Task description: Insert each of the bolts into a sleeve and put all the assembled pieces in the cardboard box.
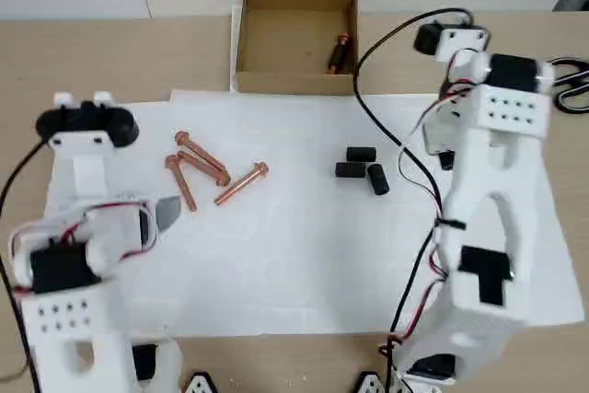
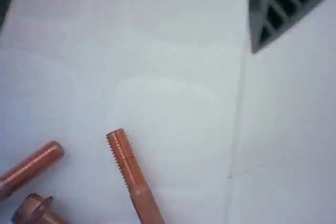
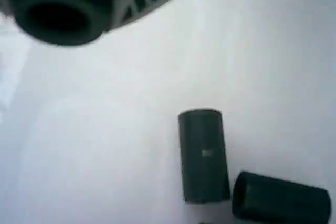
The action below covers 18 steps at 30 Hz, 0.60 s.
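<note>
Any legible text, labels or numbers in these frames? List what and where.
No text can be read in any view.
One sleeve lying on the white sheet: small pale mark on its side, too blurred to read.
The cardboard box and the bolts: no print visible.

Bolts (image 1: 203,156) copper; sleeves (image 1: 361,154) black; cardboard box (image 1: 285,39) brown; sheet (image 1: 294,264) white; table (image 1: 110,52) tan.

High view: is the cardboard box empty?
No, one copper bolt lies inside the cardboard box, close to its right wall.
</note>
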### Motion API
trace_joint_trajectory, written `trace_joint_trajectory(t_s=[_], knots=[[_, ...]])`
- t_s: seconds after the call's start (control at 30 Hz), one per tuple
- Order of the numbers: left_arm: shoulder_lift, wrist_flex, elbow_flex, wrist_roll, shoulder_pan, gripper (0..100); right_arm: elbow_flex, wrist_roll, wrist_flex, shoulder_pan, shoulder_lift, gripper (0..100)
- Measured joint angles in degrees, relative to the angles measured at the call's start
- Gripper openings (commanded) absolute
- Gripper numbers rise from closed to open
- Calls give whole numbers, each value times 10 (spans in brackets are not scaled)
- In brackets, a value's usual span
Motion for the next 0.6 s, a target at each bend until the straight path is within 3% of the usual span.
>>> trace_joint_trajectory(t_s=[0.33,0.6], knots=[[338,0,-182,91,3,222,102,0,0,1,-83,4],[490,-19,-237,98,33,215,117,-12,0,1,-98,4]])
